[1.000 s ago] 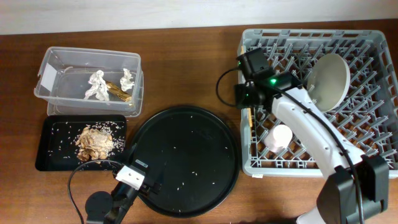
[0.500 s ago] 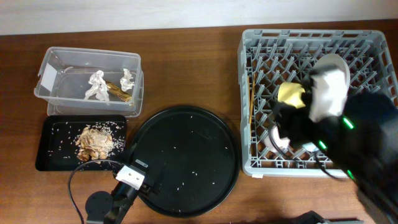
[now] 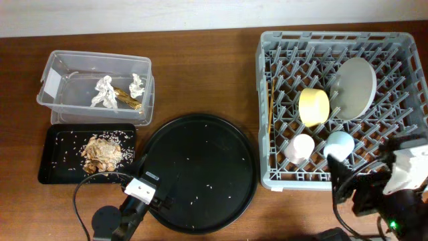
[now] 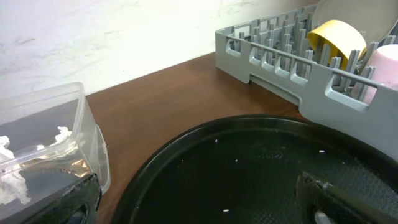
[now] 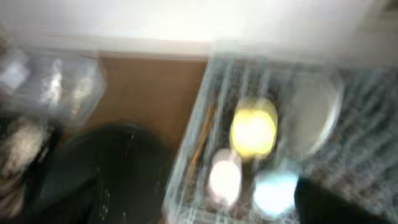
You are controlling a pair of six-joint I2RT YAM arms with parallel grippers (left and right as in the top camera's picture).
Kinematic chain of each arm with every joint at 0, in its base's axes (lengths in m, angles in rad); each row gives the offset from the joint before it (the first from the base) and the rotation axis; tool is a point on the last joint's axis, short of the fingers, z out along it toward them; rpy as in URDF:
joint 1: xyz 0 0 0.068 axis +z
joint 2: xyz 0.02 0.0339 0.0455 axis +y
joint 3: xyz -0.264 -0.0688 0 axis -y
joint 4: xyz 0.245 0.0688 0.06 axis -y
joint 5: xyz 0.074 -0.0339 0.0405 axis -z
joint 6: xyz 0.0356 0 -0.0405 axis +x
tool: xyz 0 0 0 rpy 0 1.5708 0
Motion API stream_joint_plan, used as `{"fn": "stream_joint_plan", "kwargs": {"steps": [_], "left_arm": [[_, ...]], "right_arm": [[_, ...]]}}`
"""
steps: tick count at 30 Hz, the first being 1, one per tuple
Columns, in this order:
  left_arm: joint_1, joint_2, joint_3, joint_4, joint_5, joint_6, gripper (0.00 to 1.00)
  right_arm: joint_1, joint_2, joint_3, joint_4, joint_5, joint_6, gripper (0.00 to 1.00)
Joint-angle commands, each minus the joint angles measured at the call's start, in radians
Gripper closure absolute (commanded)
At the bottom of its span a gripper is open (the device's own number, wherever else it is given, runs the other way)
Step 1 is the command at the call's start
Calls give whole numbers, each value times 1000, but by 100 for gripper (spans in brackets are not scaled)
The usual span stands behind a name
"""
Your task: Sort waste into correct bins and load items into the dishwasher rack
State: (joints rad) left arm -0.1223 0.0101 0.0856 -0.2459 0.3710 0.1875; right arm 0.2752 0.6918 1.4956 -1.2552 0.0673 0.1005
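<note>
Overhead view, and the dishwasher rack (image 3: 267,175) fills the right end of the worktop, back corner to near the front edge; inside it the pale grey plate (image 3: 354,86) stands on edge among the pegs, the yellow bowl (image 3: 313,106) lies on its side just left of it, touching; the pink cup (image 3: 299,147) and blue cup (image 3: 339,144) sit side by side nearer the front; the chopsticks (image 3: 269,107) lie along the rack's left wall.

Over at the left end, the clear tub (image 3: 60,63) holds the tissue scraps (image 3: 103,92) and the golden-brown strip (image 3: 127,99); the black tray (image 3: 53,173) in front of it holds the food mass (image 3: 101,152) and rice; the round black tray (image 3: 200,134) sits mid-front, grains scattered on it.

The left gripper (image 4: 193,186) hangs low over that round tray's front edge, fingers (image 4: 74,199) spread wide, holding nothing; the right gripper (image 3: 361,193) is at the front right corner, its wrist view blurred, its fingers spread wide.
</note>
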Motion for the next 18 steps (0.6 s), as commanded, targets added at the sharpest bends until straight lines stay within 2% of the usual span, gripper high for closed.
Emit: {"fn": "stream_joint_plan", "kwargs": {"steps": [1,3,7,10,13,18], "left_arm": [[-2,-5,-5,2,7,12,1],[-2,-5,-5,2,7,12,1],[-2,-5,-5,2,7,12,1],[-2,-5,-5,2,7,12,1],[-2,-5,-5,2,7,12,1],[-2,-5,-5,2,7,12,1]], "right_arm": [[-177,-149,-261,262,-216,-175,1],[-254,-332,-617,453,-330,-175,1],[-315,-659,-1160,758,-384,-171,1],[-350,-689,-1429,1048,-400,-172,1],[-354,-689,-1490,1207,-397,-172,1],[-354,-688,-1490,1207,-397,-172,2]]}}
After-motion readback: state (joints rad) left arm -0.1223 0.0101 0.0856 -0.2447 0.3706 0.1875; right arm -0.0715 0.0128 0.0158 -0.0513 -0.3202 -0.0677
